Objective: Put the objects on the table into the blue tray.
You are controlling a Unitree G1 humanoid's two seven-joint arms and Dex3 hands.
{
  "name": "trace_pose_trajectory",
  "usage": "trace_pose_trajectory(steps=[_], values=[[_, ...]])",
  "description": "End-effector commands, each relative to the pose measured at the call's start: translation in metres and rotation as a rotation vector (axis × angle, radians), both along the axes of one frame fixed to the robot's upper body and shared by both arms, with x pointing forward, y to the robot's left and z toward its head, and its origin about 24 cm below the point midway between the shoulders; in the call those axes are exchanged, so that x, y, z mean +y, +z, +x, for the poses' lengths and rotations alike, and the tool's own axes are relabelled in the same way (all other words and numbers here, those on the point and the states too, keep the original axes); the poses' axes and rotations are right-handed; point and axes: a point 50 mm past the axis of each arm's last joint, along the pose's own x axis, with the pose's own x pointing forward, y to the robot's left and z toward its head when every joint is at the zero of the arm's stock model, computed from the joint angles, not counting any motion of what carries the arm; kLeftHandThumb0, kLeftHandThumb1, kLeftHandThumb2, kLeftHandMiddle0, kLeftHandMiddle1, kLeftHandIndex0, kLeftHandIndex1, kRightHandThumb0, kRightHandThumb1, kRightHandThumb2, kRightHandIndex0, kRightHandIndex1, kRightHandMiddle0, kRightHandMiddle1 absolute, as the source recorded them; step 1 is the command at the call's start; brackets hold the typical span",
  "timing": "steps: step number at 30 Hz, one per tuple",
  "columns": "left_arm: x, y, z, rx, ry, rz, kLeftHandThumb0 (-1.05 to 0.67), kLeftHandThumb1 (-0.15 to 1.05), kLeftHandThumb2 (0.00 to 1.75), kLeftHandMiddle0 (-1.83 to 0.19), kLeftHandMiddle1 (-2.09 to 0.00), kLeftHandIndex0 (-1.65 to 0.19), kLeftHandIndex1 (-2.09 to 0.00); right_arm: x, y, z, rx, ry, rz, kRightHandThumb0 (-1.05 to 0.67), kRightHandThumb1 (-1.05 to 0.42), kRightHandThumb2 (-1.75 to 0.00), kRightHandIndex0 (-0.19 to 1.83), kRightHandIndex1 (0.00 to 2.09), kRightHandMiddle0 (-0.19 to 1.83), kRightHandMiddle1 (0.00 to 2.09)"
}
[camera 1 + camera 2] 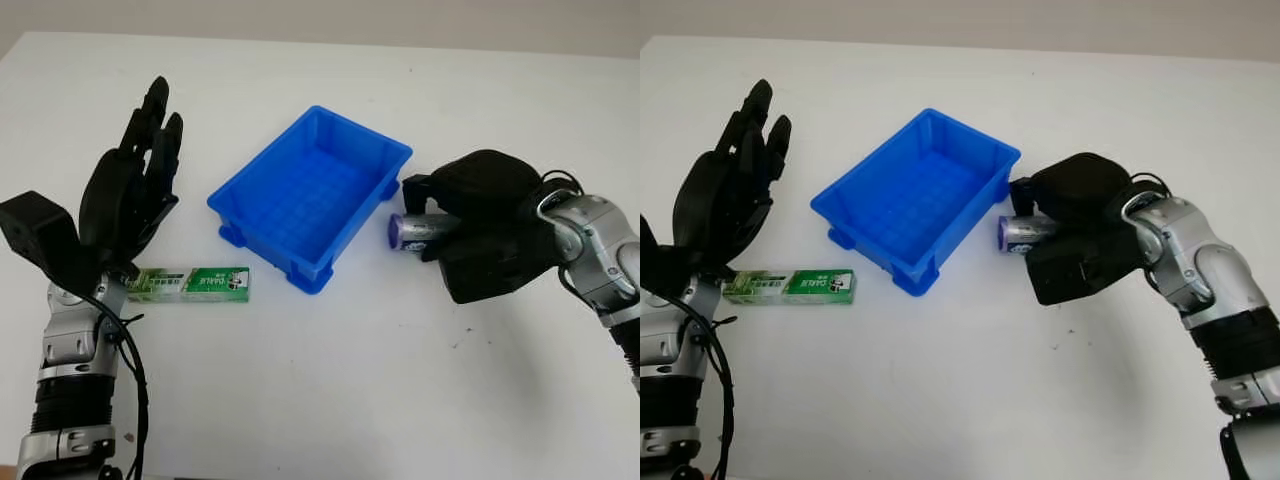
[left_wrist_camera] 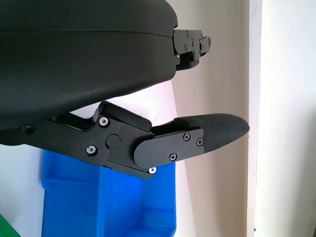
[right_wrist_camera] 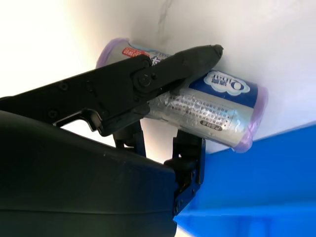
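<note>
blue tray (image 1: 262,190) mid-table | right hand (image 1: 480,225) pinching silver roll (image 1: 415,232) just beside its right wall | left hand (image 1: 130,195) open, raised above green box (image 1: 190,284)

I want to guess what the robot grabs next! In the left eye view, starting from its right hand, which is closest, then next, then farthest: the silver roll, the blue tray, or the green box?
1. The silver roll: gripped in the right hand, just beside the tray.
2. The blue tray: mid-table, next to that hand.
3. The green box: lying flat beyond the tray, below the open left hand.
</note>
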Motion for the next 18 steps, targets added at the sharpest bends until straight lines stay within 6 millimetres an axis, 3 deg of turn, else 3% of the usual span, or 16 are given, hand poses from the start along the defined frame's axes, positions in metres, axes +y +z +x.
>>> trace_pose_trajectory(steps=[1, 4, 8, 11, 14, 16, 18], values=[[-0.001, 0.001, 0.0, -0.002, -0.005, -0.007, -0.71, 1.05, 0.62, 0.11, -0.05, 0.09, -0.06, 0.003, 0.019, -0.011, 0.062, 0.047, 0.126, -0.43, -1.05, -0.1, 0.9, 2.09, 0.69, 2.09], [-0.001, 0.001, 0.0, -0.003, -0.013, -0.006, -0.71, 1.05, 0.63, 0.12, -0.05, 0.09, -0.06, 0.006, 0.032, -0.021, 0.163, 0.146, 0.251, -0.37, -1.05, -0.12, 1.08, 2.09, 0.9, 2.09], [-0.002, 0.0, 0.001, -0.001, -0.008, -0.003, -0.71, 1.05, 0.64, 0.12, -0.05, 0.09, -0.05, 0.007, 0.051, -0.031, 0.259, 0.195, 0.3, -0.46, -1.05, -0.12, 1.18, 2.09, 1.04, 2.09], [-0.003, -0.001, 0.002, -0.001, -0.005, 0.0, -0.7, 1.05, 0.63, 0.11, -0.06, 0.08, -0.06, 0.008, 0.067, -0.04, 0.284, 0.236, 0.331, -0.47, -1.05, -0.08, 1.0, 2.09, 1.07, 2.09], [-0.004, -0.002, 0.002, 0.001, -0.013, -0.006, -0.7, 1.05, 0.64, 0.11, -0.05, 0.09, -0.06, 0.005, 0.082, -0.045, 0.243, 0.27, 0.415, -0.45, -1.05, -0.09, 1.12, 2.09, 1.07, 2.09], [-0.005, -0.004, 0.002, 0.004, -0.017, -0.008, -0.7, 1.05, 0.64, 0.11, -0.05, 0.09, -0.05, 0.002, 0.095, -0.048, 0.106, 0.276, 0.462, -0.45, -1.05, -0.1, 1.19, 2.09, 1.06, 2.09], [-0.006, -0.005, 0.001, 0.006, -0.018, -0.009, -0.71, 1.05, 0.63, 0.12, -0.05, 0.1, -0.05, -0.002, 0.105, -0.051, -0.027, 0.27, 0.506, -0.41, -1.05, -0.1, 1.14, 2.09, 0.99, 2.09]])
